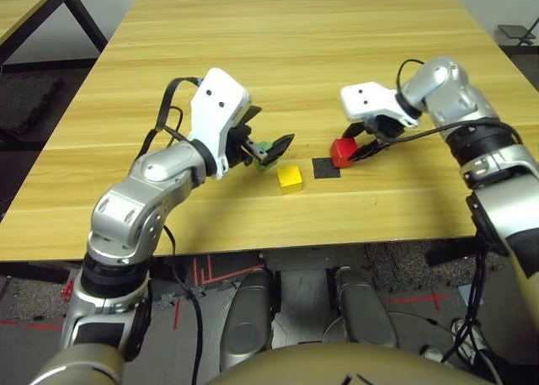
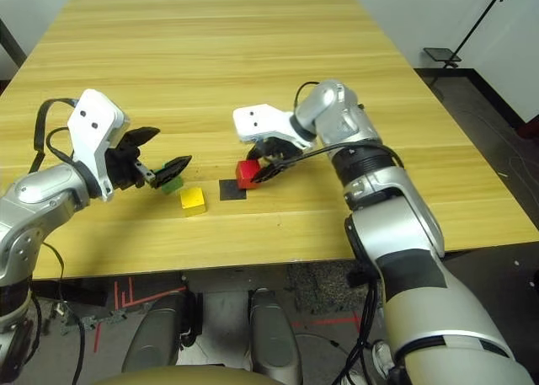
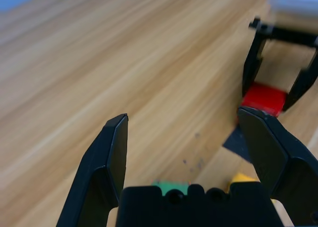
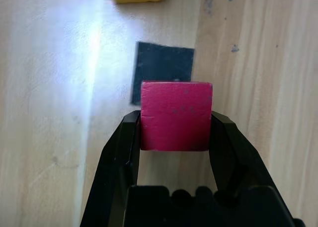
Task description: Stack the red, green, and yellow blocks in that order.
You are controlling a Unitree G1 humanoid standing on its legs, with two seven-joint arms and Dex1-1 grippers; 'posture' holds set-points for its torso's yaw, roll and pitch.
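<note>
Red block (image 4: 176, 115) sat pinched in my right hand (image 1: 364, 142); left hand (image 1: 268, 149) gaped wide over green block (image 2: 172, 184). Uneven release risked tipping it off the black patch (image 1: 326, 168).

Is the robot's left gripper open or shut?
Open. The left gripper has its two black fingers spread wide with bare table between them, above the green block.

Readable text, labels, brands, numbers, signs: none found on the blocks, the counter or the robot's arms.
</note>
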